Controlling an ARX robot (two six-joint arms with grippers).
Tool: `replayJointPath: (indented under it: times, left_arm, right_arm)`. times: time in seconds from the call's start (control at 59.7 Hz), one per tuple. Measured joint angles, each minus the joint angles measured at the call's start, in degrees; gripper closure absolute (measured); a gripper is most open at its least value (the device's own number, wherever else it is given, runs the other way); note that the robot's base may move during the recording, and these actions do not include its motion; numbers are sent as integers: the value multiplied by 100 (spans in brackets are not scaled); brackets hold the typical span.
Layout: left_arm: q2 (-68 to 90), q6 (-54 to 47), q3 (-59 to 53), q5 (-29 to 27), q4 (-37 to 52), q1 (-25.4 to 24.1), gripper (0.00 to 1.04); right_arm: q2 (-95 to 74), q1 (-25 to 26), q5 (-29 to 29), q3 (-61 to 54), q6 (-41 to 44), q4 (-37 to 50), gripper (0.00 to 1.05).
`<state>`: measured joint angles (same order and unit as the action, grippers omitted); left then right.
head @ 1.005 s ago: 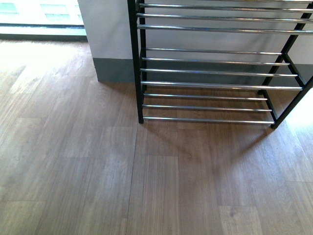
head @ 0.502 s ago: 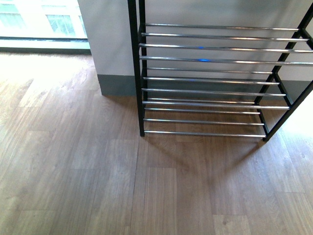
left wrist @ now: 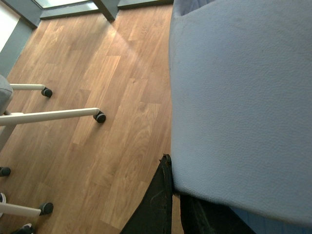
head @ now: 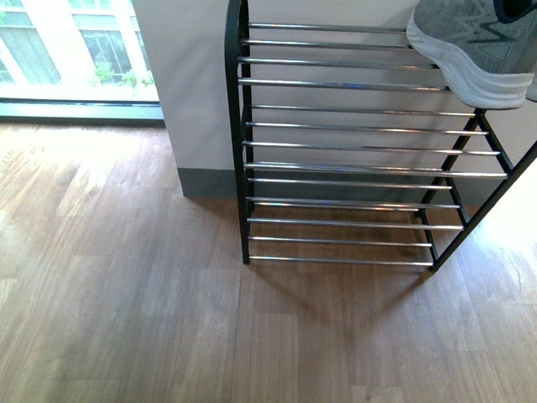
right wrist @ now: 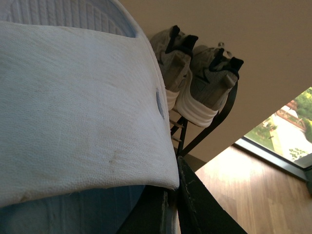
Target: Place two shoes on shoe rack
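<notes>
The shoe rack (head: 352,84), black-framed with chrome rods, stands against the wall in the front view. A grey knit sneaker (head: 474,50) rests on an upper tier at its right end. Neither arm shows in the front view. In the left wrist view a pale blue slide (left wrist: 239,97) fills the right side, with my left gripper (left wrist: 174,187) shut on its edge above the wooden floor. In the right wrist view my right gripper (right wrist: 173,190) is shut on the strap of another pale blue slide (right wrist: 73,112). Beyond it, two grey sneakers (right wrist: 195,73) sit heels-out on the rack (right wrist: 209,124).
A grey-skirted wall pillar (head: 189,101) stands just left of the rack, with a floor-level window (head: 67,50) further left. Wooden floor (head: 168,319) lies in front of the rack. White chair legs on castors (left wrist: 53,115) stand on the floor in the left wrist view.
The front view has shifted upward: the rack sits lower in the picture, its arched top end shows, and the grey sneaker on an upper tier has come into view.
</notes>
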<state>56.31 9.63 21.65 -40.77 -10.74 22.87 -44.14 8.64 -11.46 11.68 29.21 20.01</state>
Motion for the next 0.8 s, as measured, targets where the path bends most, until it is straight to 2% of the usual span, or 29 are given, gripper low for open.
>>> replayJointPath:
  times: [0.603, 0.687, 0.804]
  left_arm:
    - [15, 0, 0, 4, 0, -2, 103]
    - [15, 0, 0, 4, 0, -2, 103]
    - [15, 0, 0, 4, 0, -2, 103]
  right_arm:
    - [-17, 0, 0, 0, 0, 0, 103]
    - [11, 13, -358, -109, -586, 479, 103]
    - [254, -177, -243, -92, -1429, 437, 103]
